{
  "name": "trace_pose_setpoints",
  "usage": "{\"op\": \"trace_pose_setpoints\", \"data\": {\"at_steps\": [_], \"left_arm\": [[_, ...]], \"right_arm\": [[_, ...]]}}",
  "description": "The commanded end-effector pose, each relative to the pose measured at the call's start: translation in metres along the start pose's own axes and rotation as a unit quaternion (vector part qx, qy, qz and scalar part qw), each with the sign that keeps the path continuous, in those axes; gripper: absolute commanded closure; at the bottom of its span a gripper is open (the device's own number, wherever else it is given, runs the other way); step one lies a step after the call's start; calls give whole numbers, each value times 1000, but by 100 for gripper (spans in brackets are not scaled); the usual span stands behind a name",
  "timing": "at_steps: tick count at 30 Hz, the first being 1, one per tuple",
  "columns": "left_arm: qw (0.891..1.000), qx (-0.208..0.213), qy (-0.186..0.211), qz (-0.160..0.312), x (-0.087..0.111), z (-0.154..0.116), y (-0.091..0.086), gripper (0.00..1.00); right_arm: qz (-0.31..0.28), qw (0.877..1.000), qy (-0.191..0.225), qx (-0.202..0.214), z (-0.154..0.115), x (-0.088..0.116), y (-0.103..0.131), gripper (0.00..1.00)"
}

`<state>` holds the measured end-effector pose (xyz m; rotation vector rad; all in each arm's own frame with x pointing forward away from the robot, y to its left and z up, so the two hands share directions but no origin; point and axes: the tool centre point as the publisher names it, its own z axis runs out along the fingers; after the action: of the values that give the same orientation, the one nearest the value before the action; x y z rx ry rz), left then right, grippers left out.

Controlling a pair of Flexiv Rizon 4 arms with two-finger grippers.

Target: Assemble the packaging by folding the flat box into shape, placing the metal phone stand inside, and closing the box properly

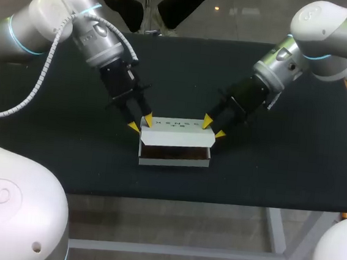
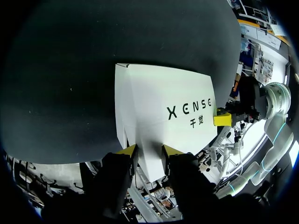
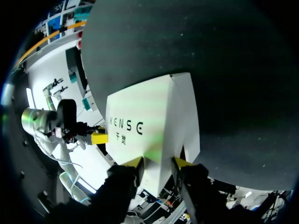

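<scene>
A white cardboard box (image 1: 175, 141) lies in the middle of the dark table (image 1: 55, 149). Its printed lid is tilted up, and the front gap shows a dark interior. I cannot make out the phone stand inside. My left gripper (image 1: 141, 122) holds the box's left end, and in the left wrist view the gripper (image 2: 149, 151) clamps the white panel (image 2: 163, 102) between both fingers. My right gripper (image 1: 214, 128) is at the right end, and in its own view the gripper (image 3: 157, 162) is part open around the box (image 3: 149, 121). Each wrist view shows the other arm's yellow tip at the far end.
The box is the only object on the table surface. Dark tabletop stretches on all sides of it, and the front edge (image 1: 173, 197) is a short way before the box.
</scene>
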<state>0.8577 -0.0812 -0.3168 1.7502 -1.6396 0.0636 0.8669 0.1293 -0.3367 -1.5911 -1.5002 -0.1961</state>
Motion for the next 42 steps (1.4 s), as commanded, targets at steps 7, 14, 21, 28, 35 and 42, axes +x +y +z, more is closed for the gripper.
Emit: {"op": "trace_pose_setpoints", "data": {"at_steps": [7, 14, 21, 28, 35, 42], "left_arm": [[999, -33, -4, -4, 5, -2, -9, 64], [999, -46, -7, -6, 7, -3, -10, 64], [999, -52, -7, -8, 8, -4, -9, 64], [998, -57, -8, -11, 9, -5, -8, 64], [998, -61, -7, -16, 9, -6, -9, 65], [998, -65, -5, -19, 9, -8, -10, 66]], "right_arm": [[7, 1000, 0, 9, -1, 7, 1, 56], [11, 1000, 1, 17, -1, 9, 2, 57], [12, 1000, 2, 24, -1, 11, 2, 56], [13, 999, 2, 31, -1, 13, 3, 56], [14, 999, 2, 37, -1, 13, 5, 57], [13, 999, 1, 41, -1, 16, 7, 56]]}}
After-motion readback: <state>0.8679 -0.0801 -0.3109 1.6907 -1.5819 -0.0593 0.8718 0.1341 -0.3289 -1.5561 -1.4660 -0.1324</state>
